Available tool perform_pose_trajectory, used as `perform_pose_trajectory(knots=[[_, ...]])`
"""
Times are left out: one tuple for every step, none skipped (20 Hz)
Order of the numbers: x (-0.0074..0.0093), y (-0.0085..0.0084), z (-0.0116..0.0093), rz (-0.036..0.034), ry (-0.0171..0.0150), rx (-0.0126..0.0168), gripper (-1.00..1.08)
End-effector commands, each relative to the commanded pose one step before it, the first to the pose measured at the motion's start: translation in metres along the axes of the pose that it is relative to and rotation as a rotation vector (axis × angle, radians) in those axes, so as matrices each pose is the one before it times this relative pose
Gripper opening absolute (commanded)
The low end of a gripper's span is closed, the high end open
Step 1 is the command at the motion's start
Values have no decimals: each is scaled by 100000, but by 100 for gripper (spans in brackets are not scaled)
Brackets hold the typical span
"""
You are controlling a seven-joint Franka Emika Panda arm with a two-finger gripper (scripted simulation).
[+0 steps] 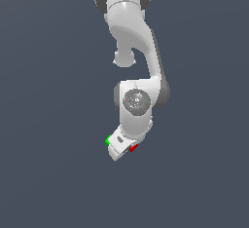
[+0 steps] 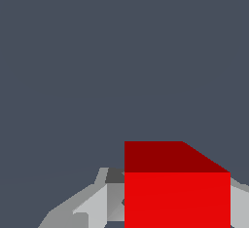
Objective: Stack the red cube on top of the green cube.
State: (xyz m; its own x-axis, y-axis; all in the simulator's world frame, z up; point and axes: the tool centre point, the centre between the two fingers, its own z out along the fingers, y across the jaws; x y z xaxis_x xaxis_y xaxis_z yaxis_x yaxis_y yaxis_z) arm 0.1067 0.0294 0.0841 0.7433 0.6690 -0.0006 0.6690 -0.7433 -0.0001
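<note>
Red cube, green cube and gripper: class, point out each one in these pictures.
red cube (image 2: 177,200): wrist view, its bright front face.
green cube (image 1: 107,141): exterior view, the sliver showing beside the hand.
gripper (image 1: 118,150): exterior view, the white hand's lower end.

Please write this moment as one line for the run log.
phase: grasping | red cube: between pincer fingers | green cube: partly hidden beside arm, exterior view's left | stack: not done | pincer closure: unclear

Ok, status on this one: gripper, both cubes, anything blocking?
Gripper around red cube, closure unclear. Green cube peeks out beside arm's hand, exterior view's left. No visible obstruction.
</note>
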Motion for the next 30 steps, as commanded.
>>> perform_pose_trajectory(knots=[[-20, -16, -1604, -4, 5, -14, -100], [1, 0, -482, 0, 0, 0, -100], [4, 2, -416, 0, 0, 0, -100], [9, 5, -349, 0, 0, 0, -100], [14, 9, -281, 0, 0, 0, -100], [20, 13, -212, 0, 0, 0, -100], [26, 17, -143, 0, 0, 0, -100], [31, 21, -73, 0, 0, 0, -100], [27, 18, -9, 0, 0, 0, -100], [9, 6, 5, 0, 0, 0, -100], [-25, 2, 14, 14, 124, -59, -100], [-26, 13, 17, 0, 0, 0, -100], [-79, 38, 51, 0, 0, 0, -100], [-131, 63, 85, 0, 0, 0, -100], [-184, 87, 118, 0, 0, 0, -100], [-237, 110, 151, 0, 0, 0, -100], [-291, 132, 185, 0, 0, 0, -100], [-347, 154, 219, 0, 0, 0, -100], [-406, 178, 255, 0, 0, 0, -100], [-473, 206, 296, 0, 0, 0, -100], [-547, 239, 343, 0, 0, 0, -100], [-627, 280, 396, 0, 0, 0, -100], [-708, 326, 452, 0, 0, 0, -100], [-739, 370, 505, 38, -25, 52, -100], [-712, 351, 465, 0, 0, 0, -100], [-688, 346, 452, 0, 0, 0, -100], [-646, 326, 425, 0, 0, 0, -100], [-588, 297, 387, 0, 0, 0, -100], [-520, 262, 342, 0, 0, 0, -100], [-446, 226, 294, 0, 0, 0, -100]])
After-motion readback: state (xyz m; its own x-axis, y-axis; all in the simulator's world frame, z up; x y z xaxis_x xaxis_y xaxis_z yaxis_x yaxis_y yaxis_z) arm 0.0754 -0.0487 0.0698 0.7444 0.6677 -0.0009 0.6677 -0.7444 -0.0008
